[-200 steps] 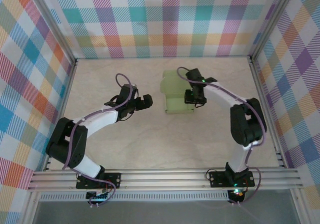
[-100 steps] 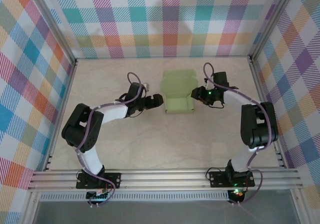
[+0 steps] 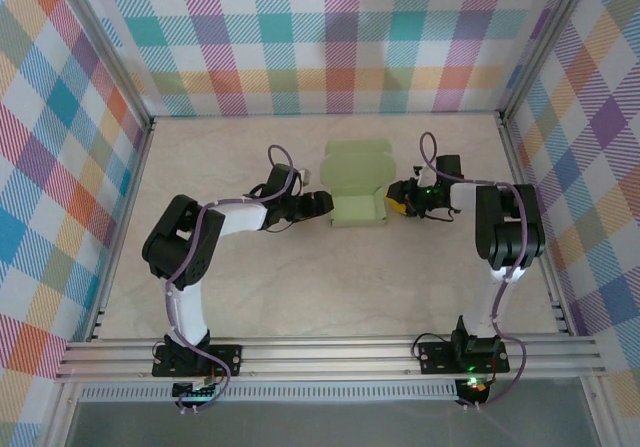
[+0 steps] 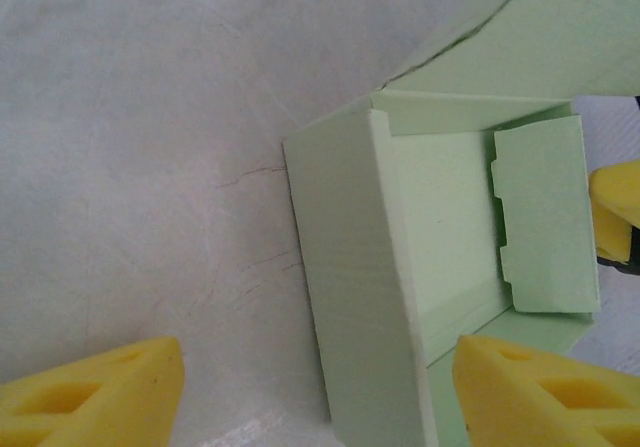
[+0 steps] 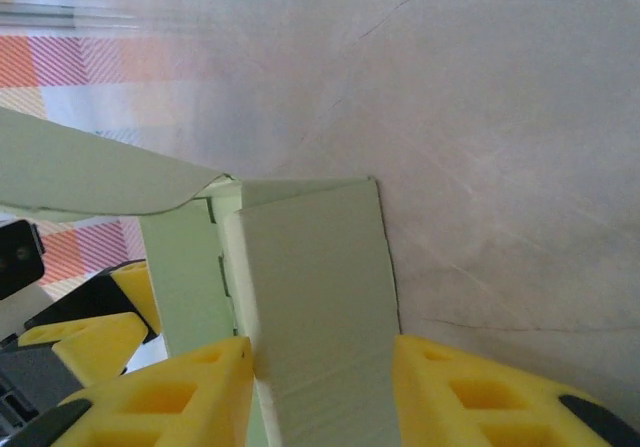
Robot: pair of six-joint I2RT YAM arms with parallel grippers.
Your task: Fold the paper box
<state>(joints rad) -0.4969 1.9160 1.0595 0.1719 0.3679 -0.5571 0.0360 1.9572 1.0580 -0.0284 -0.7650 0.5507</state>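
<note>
The paper box (image 3: 358, 185) is pale green card lying mid-table, a small open tray with its lid flap spread flat behind it. My left gripper (image 3: 321, 203) is at the tray's left side. In the left wrist view the left wall of the paper box (image 4: 350, 287) stands between its wide-apart yellow fingers (image 4: 95, 392), so the left gripper (image 4: 315, 397) is open. My right gripper (image 3: 397, 196) is at the tray's right side. Its yellow fingers (image 5: 480, 397) straddle the right wall of the paper box (image 5: 315, 297), close on both sides, and the right gripper (image 5: 320, 402) is still apart.
The pale marbled table (image 3: 250, 287) is fenced by plaid walls (image 3: 330, 47) at the back and sides and by an aluminium rail (image 3: 330, 352) at the near edge. Both arms reach low and inward toward the middle.
Both grippers have moved in against the box, the left from the left, the right swinging down at its right side. Both pairs of jaws have narrowed.
</note>
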